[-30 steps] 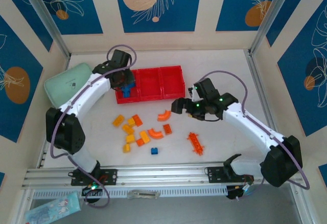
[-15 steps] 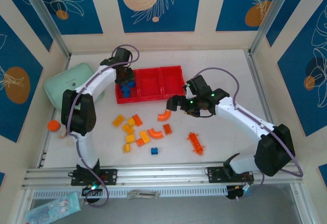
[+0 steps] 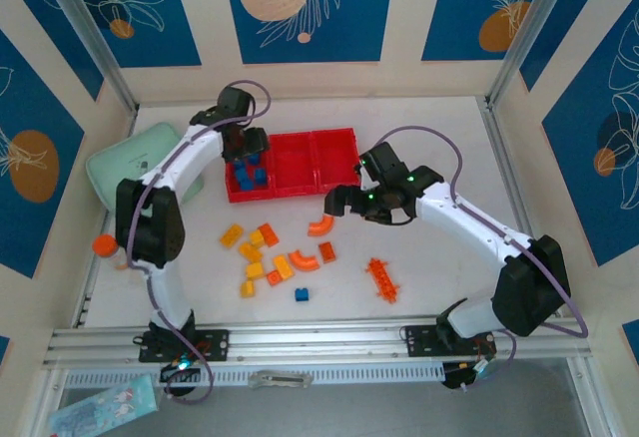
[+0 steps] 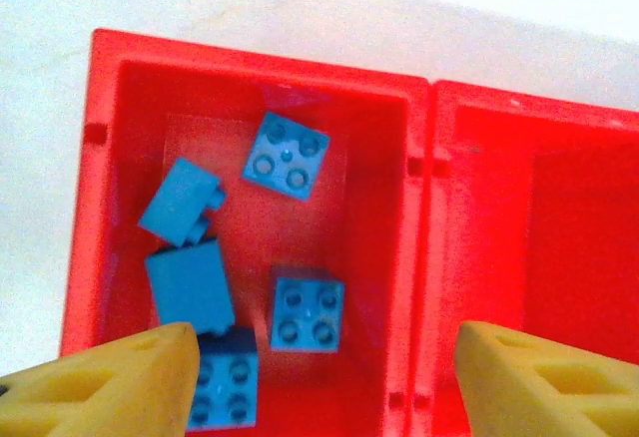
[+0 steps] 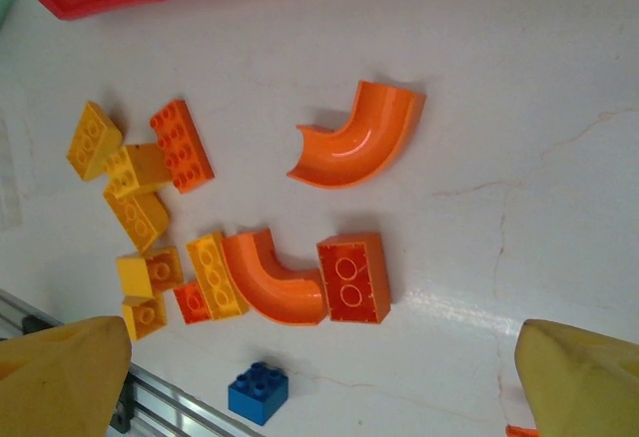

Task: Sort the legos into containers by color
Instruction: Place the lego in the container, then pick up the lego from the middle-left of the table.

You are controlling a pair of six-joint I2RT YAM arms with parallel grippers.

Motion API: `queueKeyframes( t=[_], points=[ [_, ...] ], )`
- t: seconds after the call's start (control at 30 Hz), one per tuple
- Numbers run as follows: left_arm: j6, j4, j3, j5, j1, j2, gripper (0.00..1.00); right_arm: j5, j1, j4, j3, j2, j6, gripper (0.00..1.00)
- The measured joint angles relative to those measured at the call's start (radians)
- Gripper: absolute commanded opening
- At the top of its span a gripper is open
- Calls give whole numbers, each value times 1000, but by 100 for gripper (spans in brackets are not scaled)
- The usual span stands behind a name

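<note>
Your left tool [image 4: 319, 377] hangs over the end compartment of the red tray [image 3: 334, 163], the one farthest from your right arm. Its fingers are apart with nothing between them. Directly beneath it, five blue bricks [image 4: 287, 155] lie loose on the compartment floor. That arm carries nothing, so the coming move looks to be its own, over to the loose pile.

Your right tool [image 5: 319, 387] is spread wide and empty above the tabletop [image 5: 519, 108]. The curved orange brick [image 5: 354, 138] lies ahead of it, hollow side up and free of everything else. The line across its two ends runs roughly parallel to the line between your fingers, so you will probably need a wrist turn, or a grip across the arc's width. Closer to the tool, a second curved brick [image 5: 272, 285] touches a square orange brick [image 5: 351, 277]. Which of the two curves you are lined up for cannot be told.

The right wrist view gives you stud detail: the yellow-orange bricks [image 5: 135, 173] crowd together off toward the tool's left-hand finger, and a loose blue brick [image 5: 258, 392] sits just ahead of the tool. The top view places the long studded brick [image 3: 381, 279] back toward your right arm's base, and shows the tray's other two compartments bare.
</note>
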Motion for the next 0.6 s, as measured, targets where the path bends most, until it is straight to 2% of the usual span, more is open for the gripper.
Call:
queueKeyframes(
  t=[0.2, 0.33, 0.6],
  points=[
    [-2, 0, -156, 68, -6, -221, 72, 14, 39, -38, 3, 3, -29, 99],
    [-18, -28, -274, 92, -62, -335, 72, 37, 76, -69, 7, 3, -32, 99],
    [-136, -126, -492, 106, -371, -510, 73, 35, 100, -64, -99, -74, -32, 99]
  ],
)
